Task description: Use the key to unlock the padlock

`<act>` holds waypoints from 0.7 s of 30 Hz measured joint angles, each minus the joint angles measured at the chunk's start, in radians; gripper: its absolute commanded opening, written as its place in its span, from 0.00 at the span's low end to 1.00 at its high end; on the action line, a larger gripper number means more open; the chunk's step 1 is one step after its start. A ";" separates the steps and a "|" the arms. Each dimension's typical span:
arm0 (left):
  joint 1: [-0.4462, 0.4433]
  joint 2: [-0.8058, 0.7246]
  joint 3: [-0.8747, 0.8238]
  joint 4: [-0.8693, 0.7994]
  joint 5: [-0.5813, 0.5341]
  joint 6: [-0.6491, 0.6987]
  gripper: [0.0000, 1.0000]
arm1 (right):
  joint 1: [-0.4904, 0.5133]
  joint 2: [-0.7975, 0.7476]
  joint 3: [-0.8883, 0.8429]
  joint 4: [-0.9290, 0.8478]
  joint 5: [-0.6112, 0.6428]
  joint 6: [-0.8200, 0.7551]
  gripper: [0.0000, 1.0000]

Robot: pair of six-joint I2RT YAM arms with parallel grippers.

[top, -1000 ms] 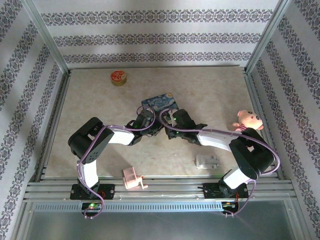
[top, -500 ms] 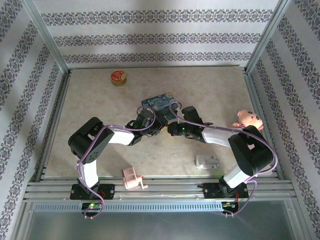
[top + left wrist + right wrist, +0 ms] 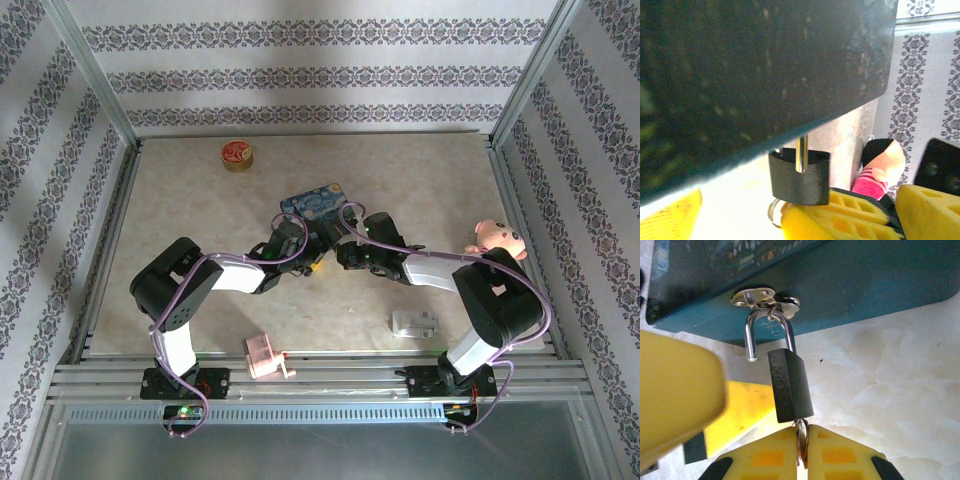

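one camera looks down from high up behind the arms (image 3: 236,273) at the whole table (image 3: 190,210), and the two wrist cameras sit very close — each faces the padlock (image 3: 790,385) on the blue tin (image 3: 865,285) from its own side.

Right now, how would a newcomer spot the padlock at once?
Find the blue tin in the middle of the table. A metal hasp on its side wall carries the padlock: a small black block under a silver shackle with one leg free. It is far smaller than the tin, and the right gripper pinches the key at its base.
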 measured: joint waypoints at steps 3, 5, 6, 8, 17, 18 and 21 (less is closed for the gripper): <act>0.000 -0.020 -0.014 -0.026 -0.002 0.006 0.99 | 0.012 0.024 0.004 0.000 0.011 -0.004 0.15; 0.000 -0.036 -0.023 -0.048 -0.008 0.012 0.99 | 0.020 0.042 0.013 0.000 0.018 -0.005 0.17; 0.000 -0.047 -0.028 -0.062 -0.011 0.016 0.99 | 0.022 0.049 0.017 0.000 0.021 -0.007 0.19; 0.000 -0.071 -0.033 -0.085 -0.020 0.025 0.99 | 0.029 0.060 0.026 0.000 0.027 -0.008 0.24; 0.000 -0.186 -0.045 -0.172 -0.083 0.101 0.99 | 0.033 0.074 0.033 0.000 0.056 -0.007 0.38; 0.000 -0.199 -0.046 -0.182 -0.092 0.113 0.99 | 0.033 0.072 0.033 -0.001 0.061 -0.007 0.40; 0.001 -0.237 -0.050 -0.221 -0.118 0.149 0.99 | 0.033 0.060 0.033 -0.010 0.073 -0.006 0.47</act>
